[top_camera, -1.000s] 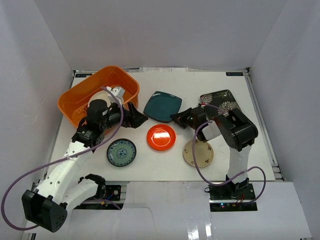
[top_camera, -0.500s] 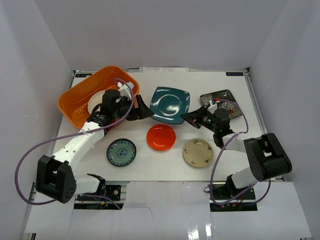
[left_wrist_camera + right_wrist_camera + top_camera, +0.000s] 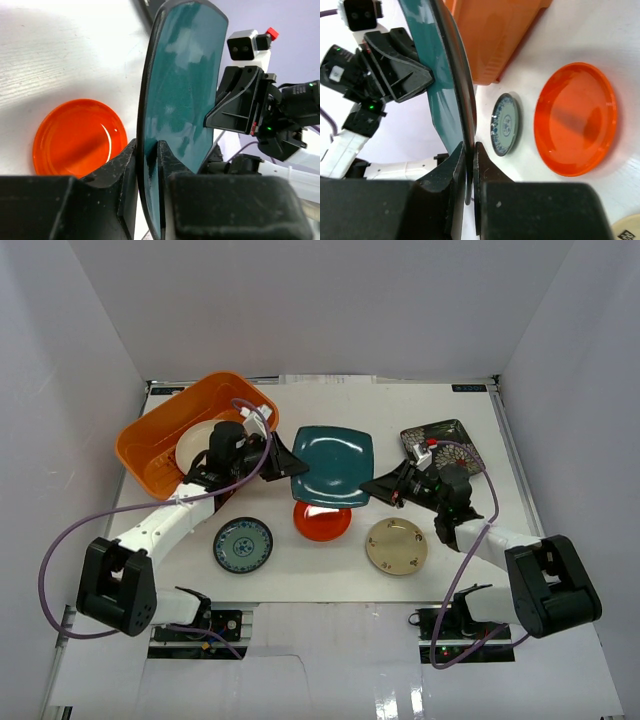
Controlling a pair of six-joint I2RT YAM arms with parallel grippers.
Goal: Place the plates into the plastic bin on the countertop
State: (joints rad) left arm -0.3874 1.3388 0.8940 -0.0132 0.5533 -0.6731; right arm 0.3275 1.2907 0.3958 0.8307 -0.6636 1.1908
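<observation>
A: Where is the teal square plate (image 3: 333, 465)?

B: It is off the white desk (image 3: 400, 410), hanging between the two arms near the middle. From above, its 6 o'clock edge overlaps the far rim of the glossy red round plate (image 3: 320, 523), which lies flat on the desk.

A: And the jaws?

B: The left jaws pinch the teal plate's rim at 9 o'clock. The left wrist view shows one finger on each face of the rim, set narrow. The right jaws clamp the opposite rim at about 4 o'clock, nearly closed on it.

A: The orange rectangular plastic bin (image 3: 150, 435)?

B: It sits at 10 o'clock on the desk, just beyond the left arm. A cream-white round plate (image 3: 193, 445) lies inside it, partly hidden by that arm.

A: What else lies on the desk?

B: The green-blue patterned round plate (image 3: 242, 545) is at 8 o'clock from the red one, and they do not touch. The beige-gold round plate (image 3: 396, 546) is at 4 o'clock from it, close by. The black floral square plate (image 3: 445, 440) is at 2 o'clock on the desk, behind the right arm.
</observation>
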